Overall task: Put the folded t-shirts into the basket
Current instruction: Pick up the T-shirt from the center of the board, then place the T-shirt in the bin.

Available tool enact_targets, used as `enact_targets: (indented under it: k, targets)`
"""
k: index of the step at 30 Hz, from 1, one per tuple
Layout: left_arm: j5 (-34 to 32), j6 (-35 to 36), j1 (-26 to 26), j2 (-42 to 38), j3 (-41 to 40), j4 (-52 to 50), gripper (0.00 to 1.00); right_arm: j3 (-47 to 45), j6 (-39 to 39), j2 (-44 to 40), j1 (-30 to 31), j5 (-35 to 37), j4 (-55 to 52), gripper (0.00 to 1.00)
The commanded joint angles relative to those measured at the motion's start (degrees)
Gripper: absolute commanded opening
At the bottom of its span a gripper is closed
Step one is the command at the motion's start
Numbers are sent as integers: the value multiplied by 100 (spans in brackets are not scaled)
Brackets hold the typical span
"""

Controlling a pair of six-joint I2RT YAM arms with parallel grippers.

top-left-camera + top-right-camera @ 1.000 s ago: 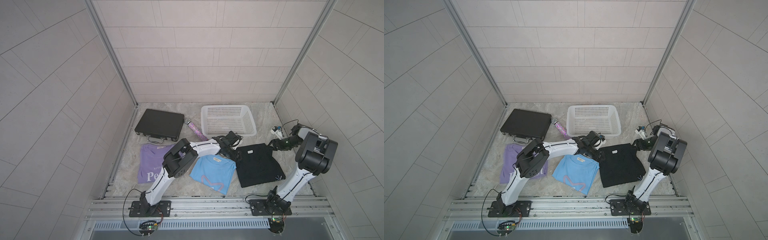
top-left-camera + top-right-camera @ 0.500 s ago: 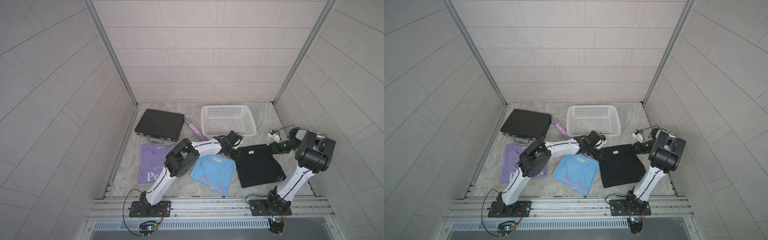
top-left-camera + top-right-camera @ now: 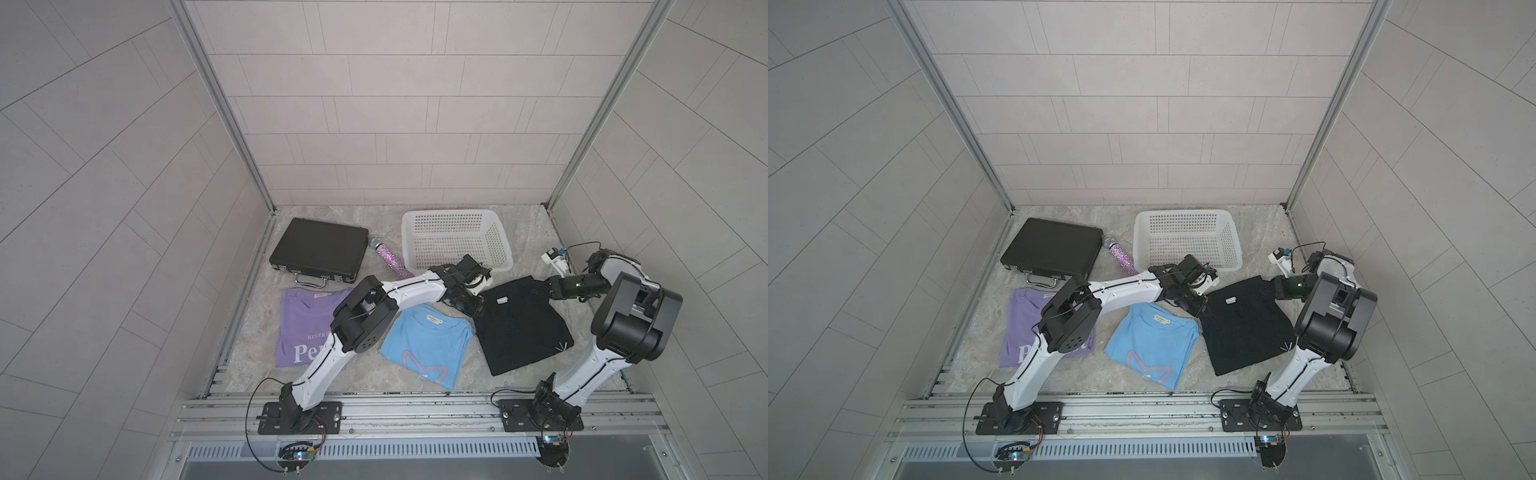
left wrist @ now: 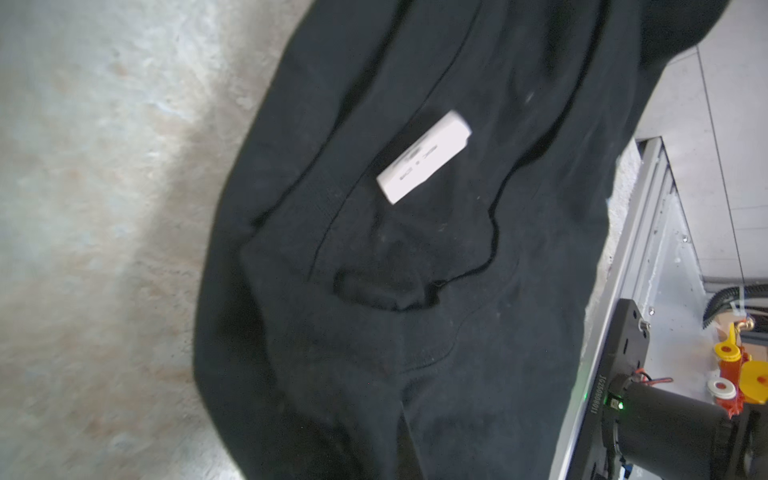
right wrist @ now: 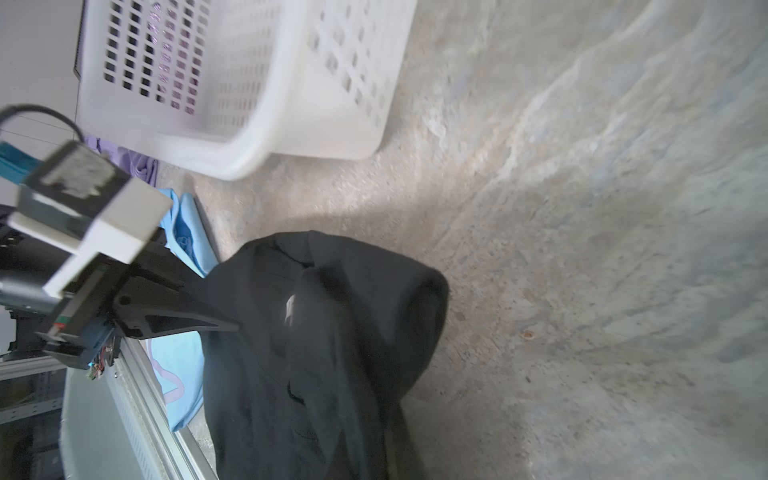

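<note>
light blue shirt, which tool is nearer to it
Left. The left tool sits at the black shirt's corner beside the light blue shirt; the right tool is at the black shirt's opposite corner.

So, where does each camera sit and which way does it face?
Top views: above the front rail, looking down; left gripper and right gripper show, closed on the black shirt.
Left wrist: faces along the black shirt toward the right arm's base.
Right wrist: faces the black shirt and basket; left gripper shows.
All views share the black shirt.
</note>
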Motion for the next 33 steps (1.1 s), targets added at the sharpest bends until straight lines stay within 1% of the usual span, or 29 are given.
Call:
enact_targets:
  k: [1,5,9,12,17,19,22,25,27,30,33]
  targets:
    - [389,337,35,-426,97,-307,0,1,-253,-385,-170,-413,-152,0]
    - [549,469,85,-744,17,-415,0,-50,-518,-663,-243,-459,-388,0]
    - [656,593,101,-1088,-87,-514,0,-112,-582,-957,-259,-557,-535,0]
    - [661,638,140,-1320,-188,-561,0,-113,-524,-1154,-254,-790,-649,0]
    - [669,771,255,-1673,-271,-716,0,-76,-130,-1509,-184,-1097,-701,0]
    - [671,815,334,-1828,-283,-792,0,-75,152,-1687,-99,-1195,-615,0]
    - [687,873,506,-2059,-285,-880,0,-85,805,-2020,124,-1255,-212,0]
    - [743,870,745,-2275,-294,-955,0,-91,1721,-2363,460,-1170,427,0]
    - [769,870,956,-2425,-294,-1006,0,-48,2323,-2552,805,-993,909,0]
    - [847,869,1261,-2567,-273,-1072,0,111,2919,-2602,1274,-738,1349,0]
    - [874,885,1576,-2685,-238,-1106,0,332,3466,-2449,1692,-507,1760,0]
